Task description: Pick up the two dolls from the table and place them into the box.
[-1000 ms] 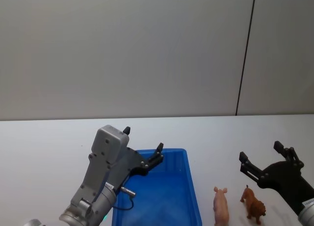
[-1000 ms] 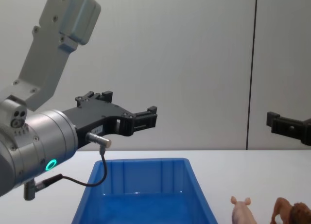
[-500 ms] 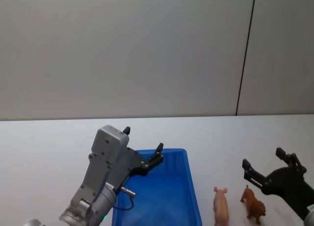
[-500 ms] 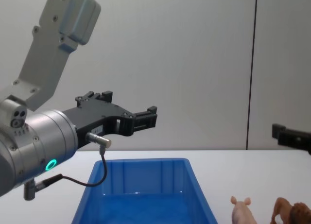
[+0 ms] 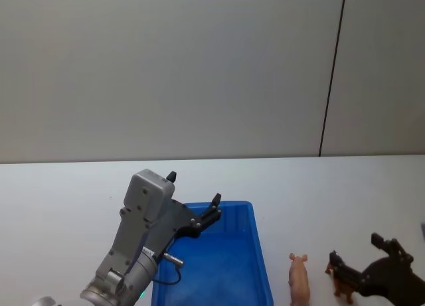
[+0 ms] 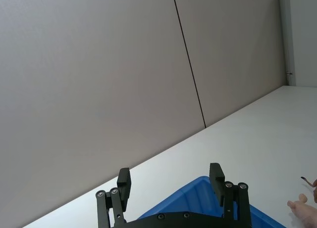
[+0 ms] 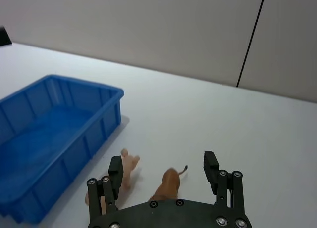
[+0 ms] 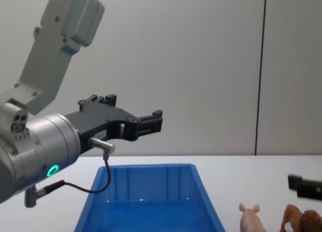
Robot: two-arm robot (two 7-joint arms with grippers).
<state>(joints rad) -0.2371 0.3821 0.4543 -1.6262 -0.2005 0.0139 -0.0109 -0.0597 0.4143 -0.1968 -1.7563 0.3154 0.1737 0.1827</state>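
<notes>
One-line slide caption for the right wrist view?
Open right gripper lined up on the lion, pig beside it, blue box nearby.

Plain pale grey wall (image 5: pixel 166 74), bare, standing far beyond the left gripper (image 5: pixel 194 188) and the right gripper (image 5: pixel 355 247). One thin dark vertical seam (image 5: pixel 333 74) splits it into two panels. The seam lies well to the right of the left gripper, and far behind the right gripper, slightly to its left. White upright trim strip (image 6: pixel 285 35) on the wall, on the far side of the seam from the left gripper.
</notes>
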